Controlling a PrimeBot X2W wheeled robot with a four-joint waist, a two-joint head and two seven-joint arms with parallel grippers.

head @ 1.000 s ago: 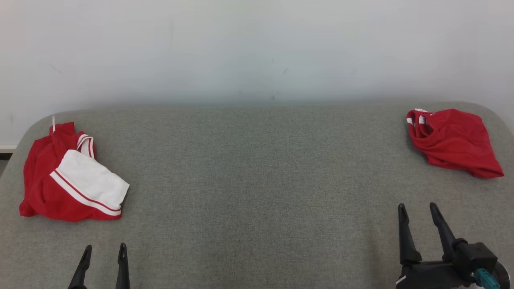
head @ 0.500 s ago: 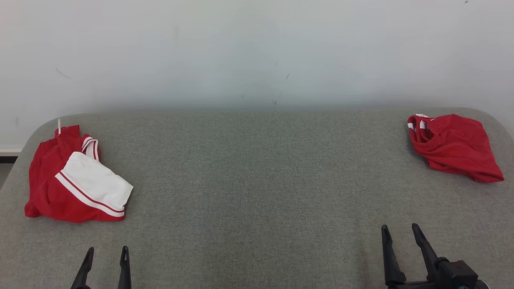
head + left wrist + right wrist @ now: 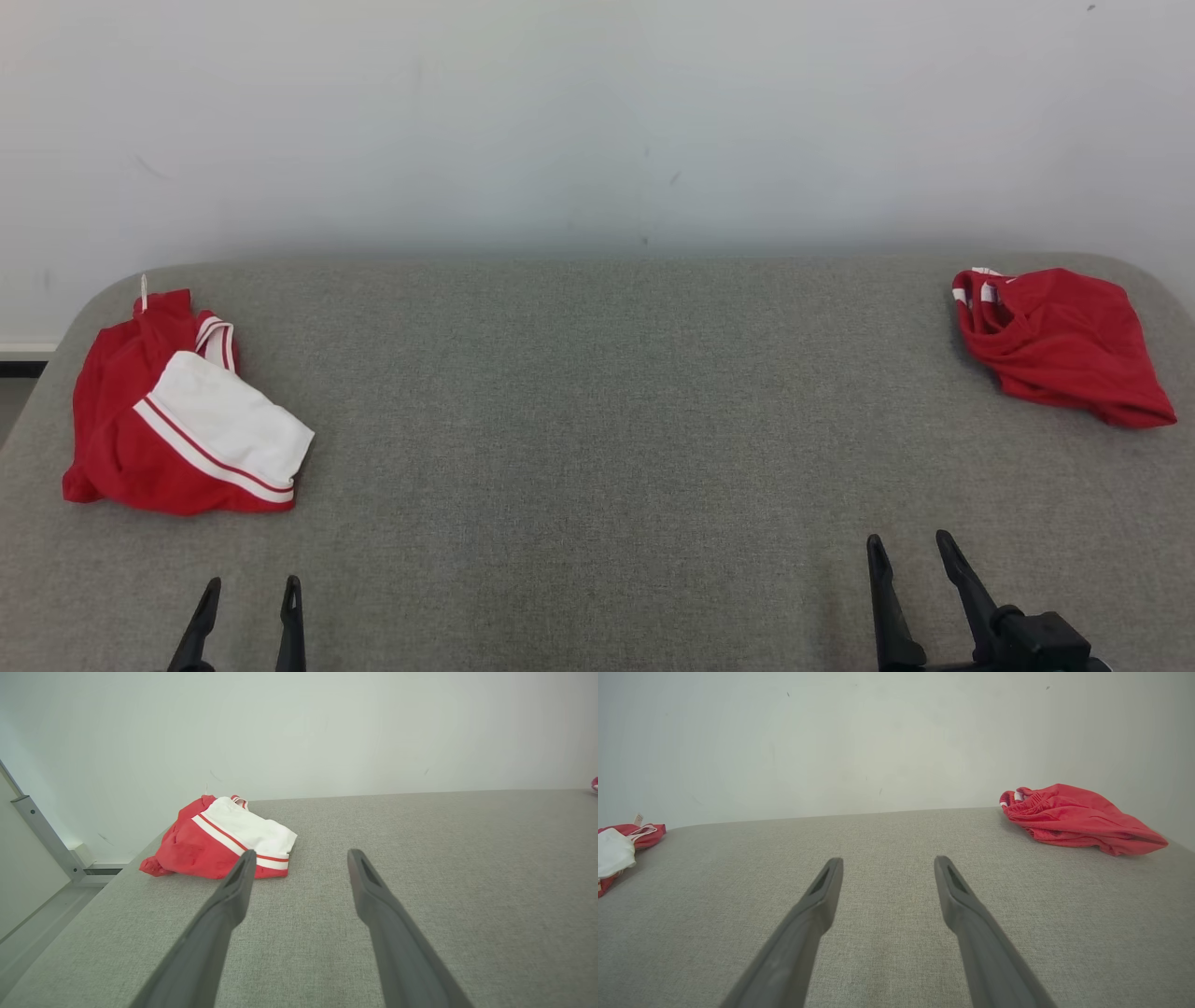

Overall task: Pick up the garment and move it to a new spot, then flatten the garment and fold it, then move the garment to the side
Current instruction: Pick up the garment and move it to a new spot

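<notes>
Both my left gripper (image 3: 252, 583) and right gripper (image 3: 908, 541) hang spread and empty over the near edge of the grey fabric-topped table (image 3: 597, 420). At its far left, a crumpled red-and-white garment (image 3: 177, 420) lies unfolded; at its far right, the crumpled red garment (image 3: 1060, 341) lies untouched, every step remaining.

Left gripper (image 3: 253, 581) and right gripper (image 3: 907, 538): long dark tapered fingers (image 3: 373, 905), slotted tips, seemingly matte plastic.
</notes>
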